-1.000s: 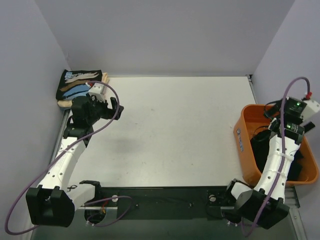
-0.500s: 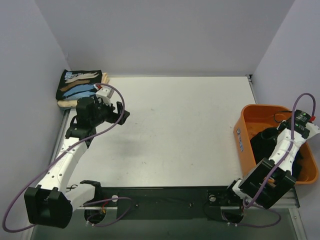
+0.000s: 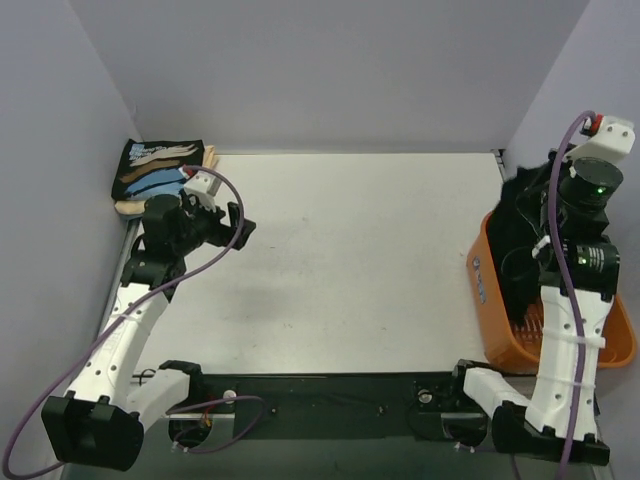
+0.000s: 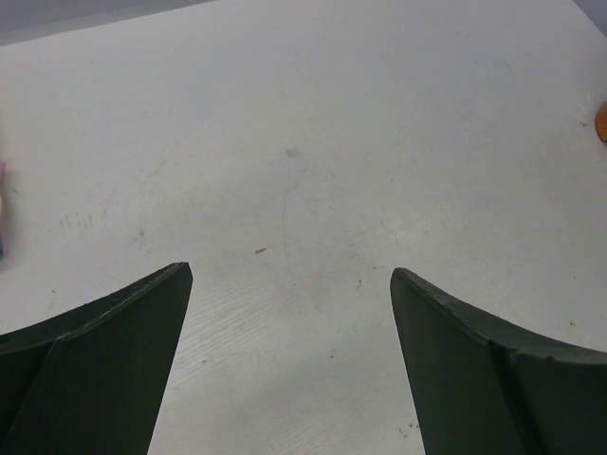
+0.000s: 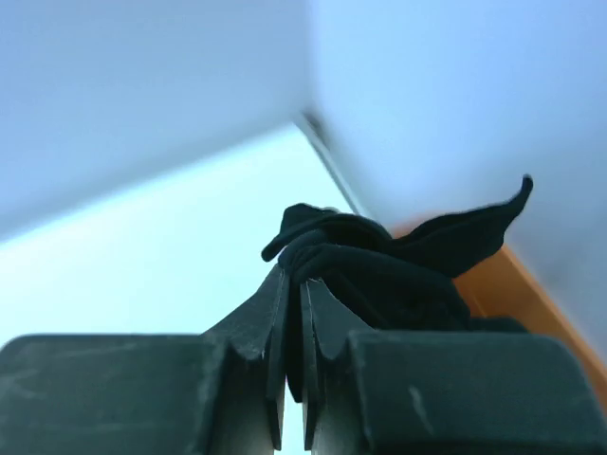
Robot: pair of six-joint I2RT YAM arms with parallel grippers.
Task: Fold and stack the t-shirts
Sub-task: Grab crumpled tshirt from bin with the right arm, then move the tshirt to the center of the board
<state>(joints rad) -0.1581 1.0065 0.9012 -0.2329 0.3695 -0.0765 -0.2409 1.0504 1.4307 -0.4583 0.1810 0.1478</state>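
Note:
A plain black t-shirt [image 3: 518, 235] hangs bunched from my right gripper [image 3: 535, 192], lifted over the left end of the orange basket. In the right wrist view that gripper [image 5: 296, 277] is shut, and a fold of the black t-shirt [image 5: 379, 275] is pinched between its fingers. A folded black t-shirt with blue, tan and white print [image 3: 158, 170] lies in the far left corner, on top of a cream one [image 3: 208, 155]. My left gripper [image 3: 236, 226] hovers just right of that pile. It is open [image 4: 289, 272], with only bare table beneath it.
The orange plastic basket [image 3: 492, 330] stands at the table's right edge, its wall [image 5: 517, 284] right below the hanging cloth. Grey walls close in the left, back and right sides. A white tabletop [image 3: 350, 260] stretches between the arms.
My right gripper went down into the basket, shut on the black t-shirt and rose with it. The left arm shifted slightly to the right, still open.

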